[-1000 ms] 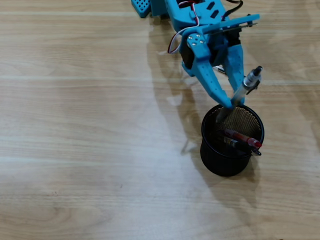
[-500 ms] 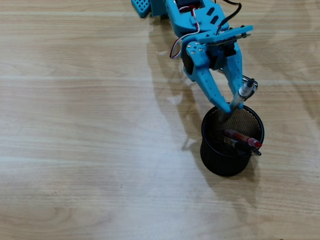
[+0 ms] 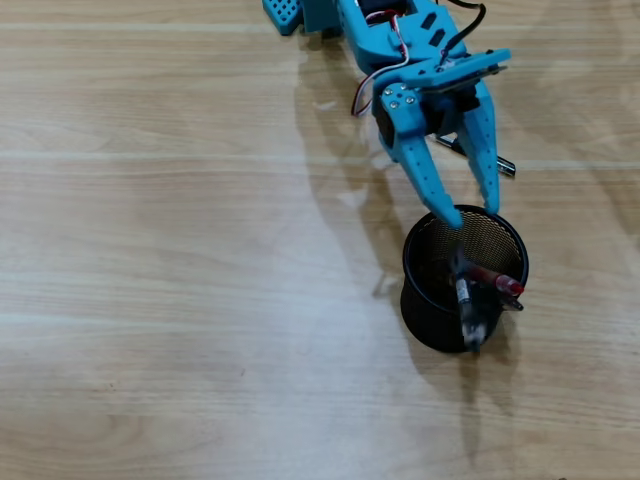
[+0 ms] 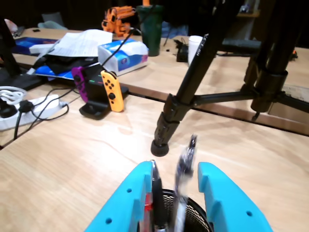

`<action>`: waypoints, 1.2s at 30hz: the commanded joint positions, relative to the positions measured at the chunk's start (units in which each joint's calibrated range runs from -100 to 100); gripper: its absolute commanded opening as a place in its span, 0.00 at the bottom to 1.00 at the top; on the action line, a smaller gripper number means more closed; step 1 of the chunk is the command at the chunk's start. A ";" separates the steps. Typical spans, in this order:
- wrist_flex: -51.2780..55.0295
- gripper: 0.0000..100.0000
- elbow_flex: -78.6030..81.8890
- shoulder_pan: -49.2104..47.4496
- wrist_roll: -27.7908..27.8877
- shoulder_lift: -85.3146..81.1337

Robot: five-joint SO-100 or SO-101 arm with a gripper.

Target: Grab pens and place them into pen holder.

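Observation:
My blue gripper (image 3: 470,212) hangs open just over the far rim of the round black mesh pen holder (image 3: 425,315). A red-and-clear pen (image 3: 497,281) leans in the holder. A clear pen (image 3: 467,305), blurred by motion, stands in the cup, free of my fingers. A dark pen (image 3: 506,167) lies on the table under the gripper. In the wrist view the gripper (image 4: 175,169) straddles the holder (image 4: 195,218); the blurred pen (image 4: 185,162) is between the fingers and touches neither, and a black pen (image 4: 157,193) stands next to the left finger.
The wrist view shows a black tripod leg (image 4: 166,130) on the table just beyond the holder, game controllers in a dock (image 4: 108,89), a tissue box (image 4: 123,53) and a power strip (image 4: 9,108) further left. The arm's base (image 3: 330,15) is at the overhead view's top edge.

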 commanded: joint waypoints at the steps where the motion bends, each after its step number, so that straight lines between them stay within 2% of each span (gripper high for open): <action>1: -1.03 0.12 -0.41 -0.31 -0.12 -3.87; 5: -0.39 0.12 -0.41 -0.31 0.40 -4.04; 10: 1.80 0.11 -0.41 -0.86 3.80 -7.01; 12: 11.64 0.02 -1.22 -0.95 6.06 -10.58; 13: 15.10 0.01 -1.22 -1.04 6.89 -12.27; 17: 27.58 0.02 -0.59 -1.96 10.87 -18.90; 18: 34.60 0.02 -0.59 -2.23 12.76 -21.96; 21: 46.72 0.02 -0.77 -3.33 15.43 -25.78; 28: 73.14 0.02 -1.95 -5.89 16.37 -27.90; 32: 84.53 0.02 -2.67 -8.18 16.63 -27.82; 36: 86.99 0.02 -2.67 -9.64 20.82 -27.82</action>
